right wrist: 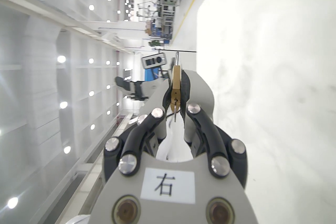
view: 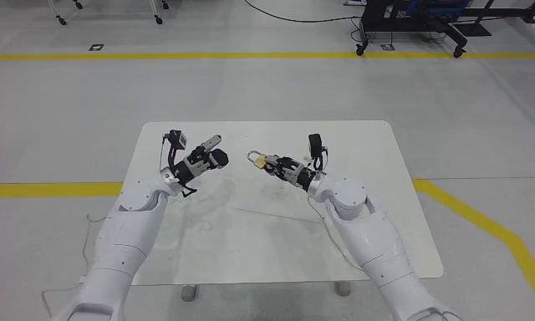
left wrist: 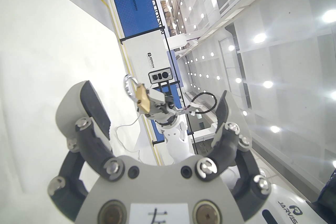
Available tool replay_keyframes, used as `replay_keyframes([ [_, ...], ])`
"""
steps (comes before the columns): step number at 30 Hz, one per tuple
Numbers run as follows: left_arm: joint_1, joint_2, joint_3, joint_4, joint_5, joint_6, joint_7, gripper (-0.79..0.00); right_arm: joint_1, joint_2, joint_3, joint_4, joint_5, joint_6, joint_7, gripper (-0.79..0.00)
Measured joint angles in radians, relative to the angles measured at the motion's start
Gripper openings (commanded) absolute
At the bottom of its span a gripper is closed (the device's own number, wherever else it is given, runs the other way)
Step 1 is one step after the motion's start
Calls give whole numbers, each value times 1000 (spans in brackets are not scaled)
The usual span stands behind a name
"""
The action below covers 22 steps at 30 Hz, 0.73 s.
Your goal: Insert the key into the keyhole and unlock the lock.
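Observation:
A brass padlock [view: 261, 160] with a silver shackle [view: 252, 157] is held above the middle of the white table [view: 376, 154] by my right gripper [view: 269, 163], which is shut on its body. In the right wrist view the padlock [right wrist: 176, 83] stands edge-on between the pads, and a thin silver piece [right wrist: 175, 114], apparently the key, sticks out of its near end. My left gripper [view: 219, 150] hangs a short way to the left of the lock, open and empty. In the left wrist view its fingers [left wrist: 90, 104] frame the padlock [left wrist: 143, 100] farther off.
Both grippers hover over the far half of the table, a small gap apart. Yellow floor lines [view: 251, 55] run behind and beside the table. Wheeled stands [view: 410, 24] are on the floor far behind.

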Motion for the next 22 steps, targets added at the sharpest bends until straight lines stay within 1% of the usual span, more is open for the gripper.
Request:
replay_keyframes([
  [2,-2,1,-4,3,-1,-1,4,0,-17,14,20,-25,-63,75,31,-785],
  [4,-4,2,-6,6,0,0,5,0,-31,24,28,-51,-121,132,34,-785],
  [7,-4,2,-6,7,4,-1,10,0,-41,30,16,-68,-172,183,48,-785],
  [8,-4,2,-5,7,6,-3,10,0,-41,32,10,-68,-186,198,55,-628],
  [9,-2,2,-4,5,7,-4,11,0,-40,33,4,-67,-205,214,59,-508],
  [10,0,2,-3,3,8,-6,10,0,-38,36,-4,-65,-237,237,59,-419],
  [11,1,2,-3,2,8,-6,9,0,-36,38,-8,-64,-263,254,52,-252],
  [12,2,3,-3,1,9,-6,8,0,-36,40,-9,-63,-284,269,44,-55],
  [13,3,3,-3,0,10,-5,8,0,-37,42,-9,-63,-300,285,40,0],
  [18,3,5,-6,-2,13,-2,9,0,-55,52,19,-103,-318,318,29,0],
  [22,0,7,-13,2,8,2,8,0,-99,65,89,-201,-295,309,0,0],
])
